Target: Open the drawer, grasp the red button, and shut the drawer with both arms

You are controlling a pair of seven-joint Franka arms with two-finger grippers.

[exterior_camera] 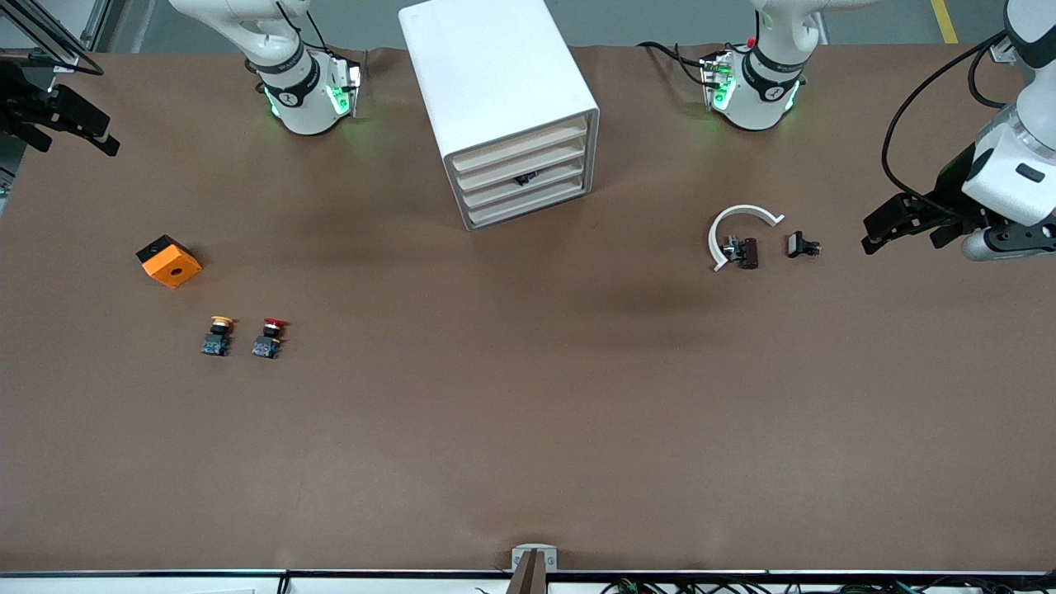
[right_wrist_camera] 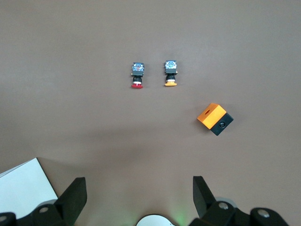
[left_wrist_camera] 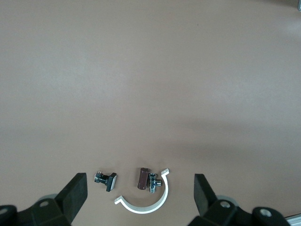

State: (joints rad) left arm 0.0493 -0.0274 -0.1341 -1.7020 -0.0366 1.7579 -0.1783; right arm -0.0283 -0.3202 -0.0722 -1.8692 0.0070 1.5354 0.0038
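The white drawer cabinet (exterior_camera: 503, 107) stands between the two arm bases, and all its drawers (exterior_camera: 524, 177) look shut. The red-capped button (exterior_camera: 270, 337) (right_wrist_camera: 137, 75) lies on the table toward the right arm's end, beside a yellow-capped button (exterior_camera: 218, 335) (right_wrist_camera: 170, 74). My right gripper (exterior_camera: 76, 147) (right_wrist_camera: 139, 190) hangs open and empty over the table's edge at the right arm's end, well apart from the buttons. Over the left arm's end, my left gripper (exterior_camera: 873, 233) (left_wrist_camera: 140, 188) is open and holds nothing.
An orange cube (exterior_camera: 169, 261) (right_wrist_camera: 215, 118) with a hole lies farther from the front camera than the buttons. Toward the left arm's end lie a white arc (exterior_camera: 738, 227) (left_wrist_camera: 146, 203), a brown piece (exterior_camera: 747, 252) (left_wrist_camera: 142, 178) and a small black part (exterior_camera: 802, 244) (left_wrist_camera: 106, 180).
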